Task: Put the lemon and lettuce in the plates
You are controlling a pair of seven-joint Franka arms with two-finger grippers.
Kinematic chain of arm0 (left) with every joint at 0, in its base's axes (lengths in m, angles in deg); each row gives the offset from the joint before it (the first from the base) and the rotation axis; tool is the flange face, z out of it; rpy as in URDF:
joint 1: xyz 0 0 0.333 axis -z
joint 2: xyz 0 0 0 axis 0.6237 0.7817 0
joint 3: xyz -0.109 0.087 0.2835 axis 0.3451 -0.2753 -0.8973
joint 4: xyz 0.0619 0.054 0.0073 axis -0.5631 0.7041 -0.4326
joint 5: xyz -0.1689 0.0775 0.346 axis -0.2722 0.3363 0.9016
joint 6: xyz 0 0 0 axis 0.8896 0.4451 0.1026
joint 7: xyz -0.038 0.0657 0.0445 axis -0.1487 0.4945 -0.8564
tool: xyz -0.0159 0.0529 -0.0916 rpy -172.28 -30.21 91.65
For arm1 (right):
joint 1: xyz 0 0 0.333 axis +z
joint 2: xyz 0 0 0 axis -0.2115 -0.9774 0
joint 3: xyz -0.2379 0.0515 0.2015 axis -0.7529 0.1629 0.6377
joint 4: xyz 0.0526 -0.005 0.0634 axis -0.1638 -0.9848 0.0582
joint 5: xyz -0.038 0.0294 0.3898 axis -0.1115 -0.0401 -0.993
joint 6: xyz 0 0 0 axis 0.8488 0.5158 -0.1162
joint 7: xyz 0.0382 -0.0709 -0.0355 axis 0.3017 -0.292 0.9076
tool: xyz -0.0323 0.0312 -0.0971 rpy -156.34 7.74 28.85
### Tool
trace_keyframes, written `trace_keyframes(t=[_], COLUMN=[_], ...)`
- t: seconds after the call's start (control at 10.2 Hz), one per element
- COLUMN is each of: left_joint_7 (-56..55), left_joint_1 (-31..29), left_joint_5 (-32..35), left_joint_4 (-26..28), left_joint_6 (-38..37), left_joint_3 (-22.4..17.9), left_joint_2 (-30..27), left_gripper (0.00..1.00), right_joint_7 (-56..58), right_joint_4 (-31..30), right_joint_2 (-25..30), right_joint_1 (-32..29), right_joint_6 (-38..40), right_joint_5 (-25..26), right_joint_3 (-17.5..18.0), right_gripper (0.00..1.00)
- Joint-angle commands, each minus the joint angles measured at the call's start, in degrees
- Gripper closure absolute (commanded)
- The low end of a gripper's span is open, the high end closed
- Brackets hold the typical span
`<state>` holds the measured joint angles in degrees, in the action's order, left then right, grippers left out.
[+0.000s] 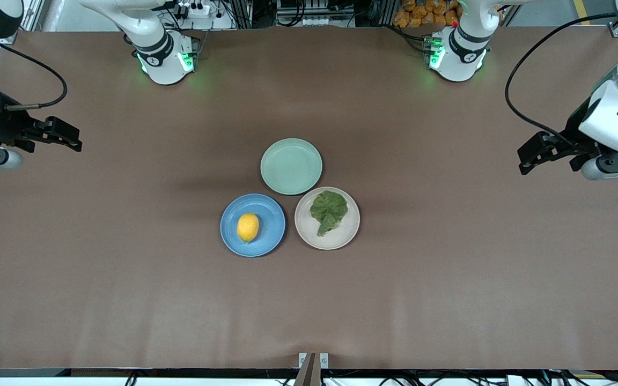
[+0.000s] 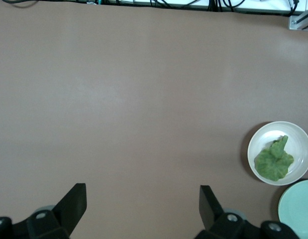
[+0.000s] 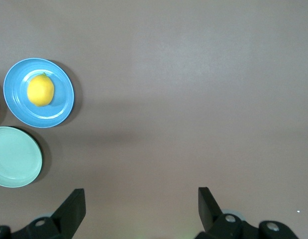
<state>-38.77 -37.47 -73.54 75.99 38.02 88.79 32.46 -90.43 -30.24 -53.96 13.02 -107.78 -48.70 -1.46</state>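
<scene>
The lemon [image 1: 248,227] lies in the blue plate [image 1: 274,231] at the table's middle; both show in the right wrist view, lemon [image 3: 40,90] and plate [image 3: 61,107]. The lettuce [image 1: 329,211] lies in the beige-pink plate [image 1: 347,234] beside it, toward the left arm's end; the left wrist view shows lettuce [image 2: 273,161] and plate [image 2: 301,140]. My left gripper [image 1: 526,158] [image 2: 142,199] is open and empty, up over bare table at the left arm's end. My right gripper [image 1: 73,139] [image 3: 141,201] is open and empty over bare table at the right arm's end.
An empty pale green plate [image 1: 291,166] sits just farther from the front camera than the two plates, close to them; it shows in the left wrist view [image 2: 299,209] and the right wrist view [image 3: 14,157]. Brown table [image 1: 448,279] surrounds the plates.
</scene>
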Motion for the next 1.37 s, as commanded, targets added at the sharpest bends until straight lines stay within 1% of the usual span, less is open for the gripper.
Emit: trace_keyframes(t=[0.0,0.1,0.2,0.49,1.27], left_joint_7=[3.3,4.3,4.5,4.4,4.4], left_joint_1=[-0.1,-0.1,0.0,0.4,0.2], left_joint_5=[-1.5,-1.5,-1.4,1.2,1.3], left_joint_4=[6.6,7.7,7.5,5.8,5.7], left_joint_6=[-0.5,-0.5,-0.5,-0.5,-0.6], left_joint_3=[-2.0,-2.2,-3.1,-3.2,-3.2], left_joint_2=[-5.5,-6.2,-6.2,-5.6,-5.7], left_gripper=[0.0,0.0,0.0,0.0,0.0], right_joint_7=[0.0,0.0,0.0,0.0,0.0], right_joint_4=[-1.1,-1.1,-1.1,-1.1,-1.1], right_joint_2=[1.1,1.1,1.1,1.1,1.1], right_joint_1=[-0.7,-0.8,-0.8,-0.7,-0.7], right_joint_6=[-0.4,-0.4,-0.4,-0.4,-0.4], right_joint_5=[1.0,1.0,1.0,1.0,1.0], right_joint_3=[0.8,0.8,0.8,0.8,0.9], right_gripper=[0.0,0.0,0.0,0.0,0.0])
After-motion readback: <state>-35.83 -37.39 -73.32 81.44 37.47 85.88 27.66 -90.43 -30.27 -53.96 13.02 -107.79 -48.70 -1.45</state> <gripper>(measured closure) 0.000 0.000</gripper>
